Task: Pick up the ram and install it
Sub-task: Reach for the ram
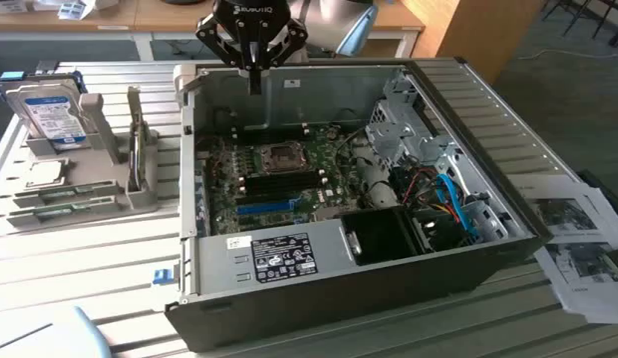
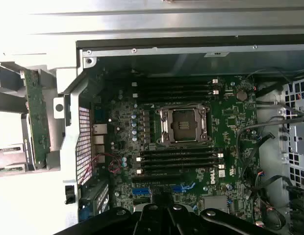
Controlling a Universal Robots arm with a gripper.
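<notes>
On the pale slatted surface (image 1: 90,253) sits a big open computer case (image 1: 458,89). You can look right down at the green main board (image 2: 230,127) on its floor. Beside the case, on the exterior view's left, stands a grey holder (image 1: 110,145) with a blue and white hard drive (image 1: 52,112) at its far end.

Up above the back wall of the case hangs the black gripper (image 1: 254,89). Its fingers (image 1: 254,78) are pressed together, and they hold nothing.

The ram (image 2: 37,117) is well apart from the fingers. It rests in the grey holder, outside the case, past the case wall that has the plugs in it. It points end-on towards that wall.

The ram is a long, thin, flat green stick with tiny specks on it, too small to make out. One more green stick like it lies next to it in the holder.
</notes>
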